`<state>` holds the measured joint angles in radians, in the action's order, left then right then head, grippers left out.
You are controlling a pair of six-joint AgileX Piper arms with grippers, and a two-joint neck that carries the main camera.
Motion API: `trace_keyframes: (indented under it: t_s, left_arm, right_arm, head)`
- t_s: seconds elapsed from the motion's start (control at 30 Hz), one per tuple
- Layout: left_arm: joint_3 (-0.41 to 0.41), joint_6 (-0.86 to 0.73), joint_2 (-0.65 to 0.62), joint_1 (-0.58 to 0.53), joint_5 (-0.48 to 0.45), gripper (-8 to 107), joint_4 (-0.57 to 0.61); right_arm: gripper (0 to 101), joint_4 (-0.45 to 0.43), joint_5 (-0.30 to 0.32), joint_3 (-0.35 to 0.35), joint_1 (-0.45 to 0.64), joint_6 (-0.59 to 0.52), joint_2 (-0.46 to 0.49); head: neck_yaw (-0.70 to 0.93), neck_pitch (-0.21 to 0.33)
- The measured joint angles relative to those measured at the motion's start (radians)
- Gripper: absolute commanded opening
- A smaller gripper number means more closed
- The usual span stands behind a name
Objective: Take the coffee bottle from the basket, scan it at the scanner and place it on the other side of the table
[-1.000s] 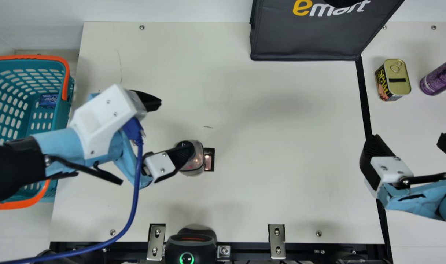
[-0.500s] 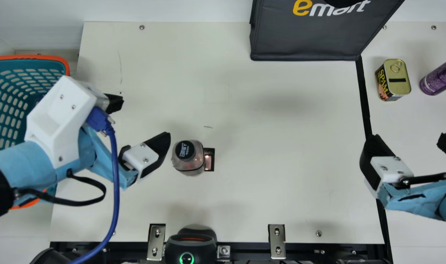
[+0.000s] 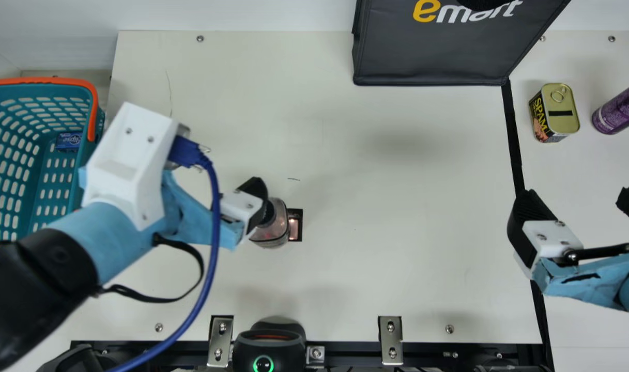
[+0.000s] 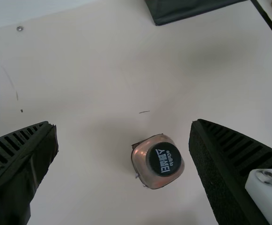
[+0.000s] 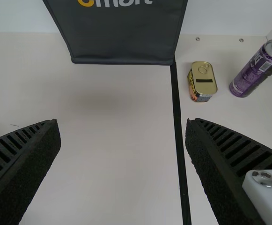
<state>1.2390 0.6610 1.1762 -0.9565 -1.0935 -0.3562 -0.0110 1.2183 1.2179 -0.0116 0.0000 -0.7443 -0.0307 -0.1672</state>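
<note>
My left gripper (image 3: 254, 193) is over the bottle's left side in the main view, one finger partly covering the dark cap. The clear coffee bottle (image 3: 277, 227) stands upright beside the small scanner window (image 3: 294, 225) set in the table. In the left wrist view, the coffee bottle (image 4: 158, 161) lies between the widely parted fingers of my left gripper (image 4: 124, 124), closer to one, with no grip on it. My right gripper (image 3: 578, 199) stays open and empty over the right side; the right wrist view shows this right gripper (image 5: 121, 121) with bare table between its fingers.
The teal basket (image 3: 32, 150) at the left holds a small blue pack (image 3: 68, 141). A black bag (image 3: 433, 57) stands at the back. A yellow can (image 3: 554, 113) and purple can (image 3: 622, 108) are at right, a black scanner (image 3: 269, 343) at the front edge.
My left gripper first drew back left from above the bottle, then came back right over its edge, with the arm turned differently. The bottle and right arm kept still.
</note>
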Motion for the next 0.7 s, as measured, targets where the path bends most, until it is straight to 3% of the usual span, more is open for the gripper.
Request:
trace_keyframes:
  t_s: [0.2,0.33,0.7]
  left_arm:
    - [0.048,0.306,0.091,-0.186,-0.1,90,-0.171]
    - [0.021,0.498,0.142,-0.266,-0.125,90,-0.236]
    - [-0.08,0.831,0.197,-0.317,-0.125,90,-0.276]
  right_arm:
    - [95,0.0,0.0,0.0,0.0,0.0,0.0]
    - [95,0.0,0.0,0.0,0.0,0.0,0.0]
    - [95,0.0,0.0,0.0,0.0,0.0,0.0]
  head:
    - [0.002,0.0]
    - [0.002,0.0]
    - [0.002,0.0]
